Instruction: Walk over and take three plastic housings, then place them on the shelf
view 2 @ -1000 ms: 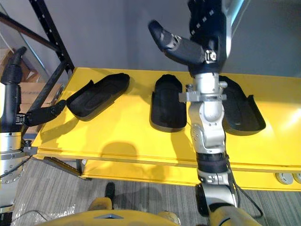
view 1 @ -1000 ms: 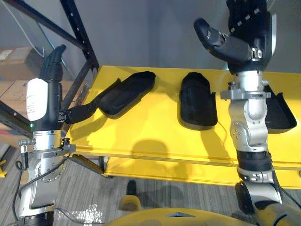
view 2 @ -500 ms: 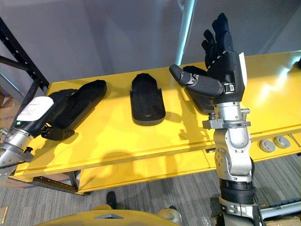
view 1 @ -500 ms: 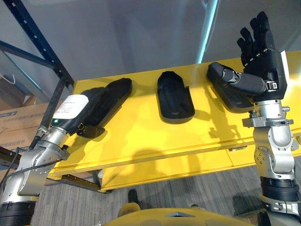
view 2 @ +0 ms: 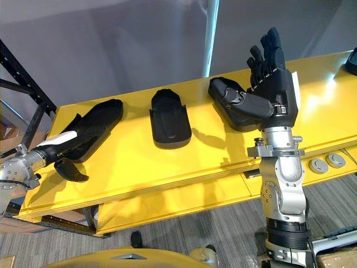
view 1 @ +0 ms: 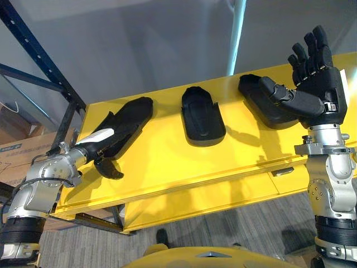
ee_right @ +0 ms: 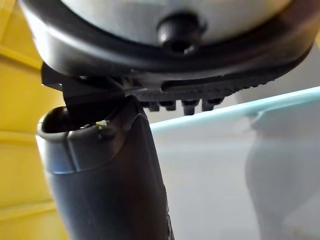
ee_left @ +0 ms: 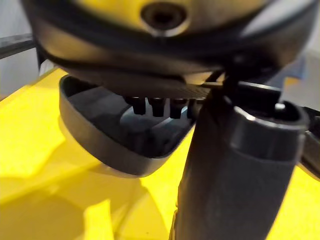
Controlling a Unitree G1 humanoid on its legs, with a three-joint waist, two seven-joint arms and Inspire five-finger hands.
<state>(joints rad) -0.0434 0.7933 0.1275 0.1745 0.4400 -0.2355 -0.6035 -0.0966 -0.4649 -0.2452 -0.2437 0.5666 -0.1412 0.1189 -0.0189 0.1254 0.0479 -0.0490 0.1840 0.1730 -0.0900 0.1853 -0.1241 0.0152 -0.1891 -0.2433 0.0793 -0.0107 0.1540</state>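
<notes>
The left robot hand (view 1: pixel 102 140) lies open, fingers straight inside the left plastic housing (view 1: pixel 136 109) on the yellow tabletop (view 1: pixel 167 159). The right robot hand (view 1: pixel 318 89) is raised with fingers spread, just near the right plastic housing (view 1: pixel 254 101).

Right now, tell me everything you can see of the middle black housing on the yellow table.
The middle housing is a black, matte shell that looks like plastic, long, narrower at its far end and wider at the near one, with a raised rim round a hollow inside. It lies flat, hollow side up, on the yellow table, between the left housing and the right housing, apart from both. Only the table touches it.
</notes>
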